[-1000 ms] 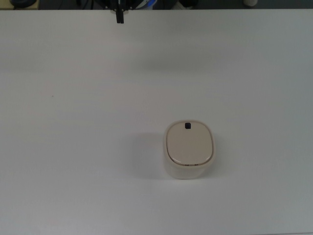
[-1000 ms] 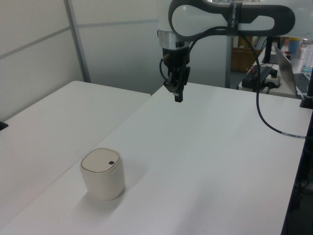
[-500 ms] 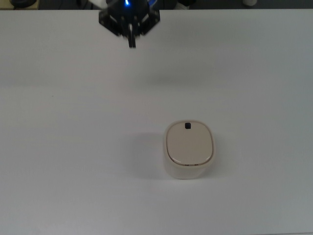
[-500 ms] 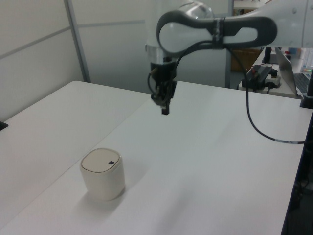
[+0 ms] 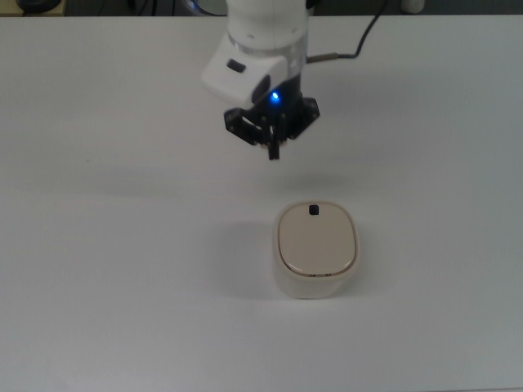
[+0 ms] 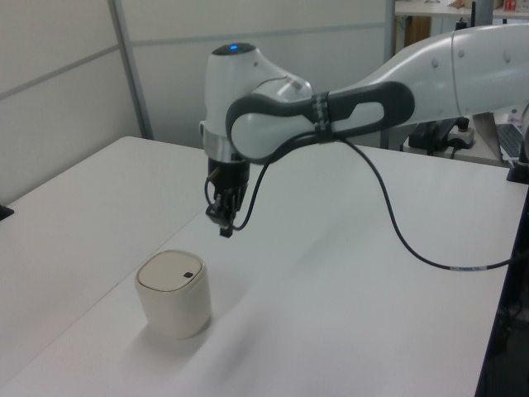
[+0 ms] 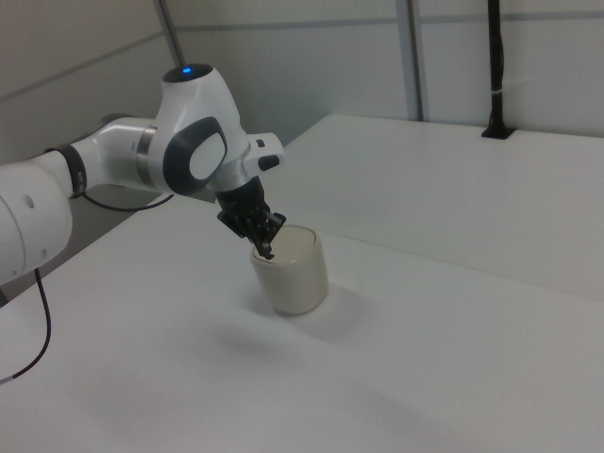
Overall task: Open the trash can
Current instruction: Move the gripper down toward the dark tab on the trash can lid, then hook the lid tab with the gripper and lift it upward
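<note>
The gripper [image 5: 273, 152] hangs in the air with its fingers drawn together into one dark tip, nothing between them, pointing down at the table [image 5: 98, 269]. A small blue light glows on the wrist just above the fingers in the top view, and the white arm [image 6: 347, 107] runs back from the gripper toward the far edge of the table, a black cable [image 6: 397, 240] looping down from it. Just ahead of and below the fingertips stands the trash can [image 5: 315, 249], a small cream bin sitting upright on the white surface; in the top view it lies a little below and to the right of the gripper, and in the left view the tip hovers above and just to the right of the bin, apart from it. The beige lid [image 5: 316, 241] lies flat and shut on the rim, and the black button [image 5: 314, 210] sits at the edge of the lid nearest the gripper, untouched. Judged from this, the task is in its approach: the fingers are near the bin but above it and not yet over the button. What looks left is to bring the tip over the button, lower it, and press so the flap lifts; none of the opening itself is done.
</note>
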